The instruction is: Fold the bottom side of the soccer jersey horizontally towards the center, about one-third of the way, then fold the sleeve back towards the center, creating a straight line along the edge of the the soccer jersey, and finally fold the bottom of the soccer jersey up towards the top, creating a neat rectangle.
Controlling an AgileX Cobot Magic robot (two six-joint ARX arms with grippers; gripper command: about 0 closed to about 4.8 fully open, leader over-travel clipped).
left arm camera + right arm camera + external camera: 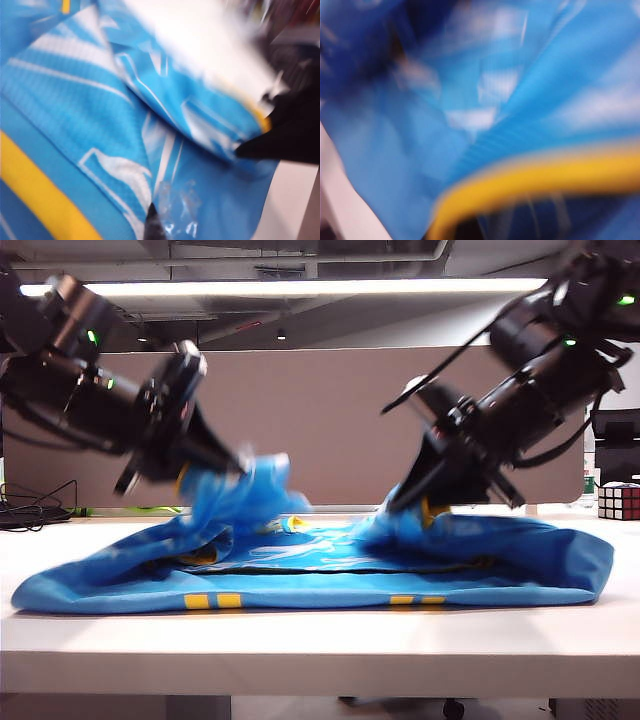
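exterior view showing the soccer jersey (320, 575) lying spread along the white table (300, 650), plain blue side facing forward with small yellow marks near the front fold; left gripper (235, 462) reaching in from the left side, jaws pinched together on a raised bunch of the blue fabric, lifting it clear of the table; right gripper (405, 502) coming in from the right side, jaws likewise clamped on a lifted peak of the jersey with a bit of yellow trim showing just beside the tips; middle of the shirt sagging between the two raised points; rubik's cube (618, 500) sitting at the far right edge of the table, well apart from the cloth; left wrist view filling with streaked blue and white fabric and a yellow band, a dark fingertip (260, 147) pressing on a fold near its yellow edge; right wrist view blurring heavily, showing only blue cloth and the bottom of the soccer jersey (540, 177) curving close to the lens
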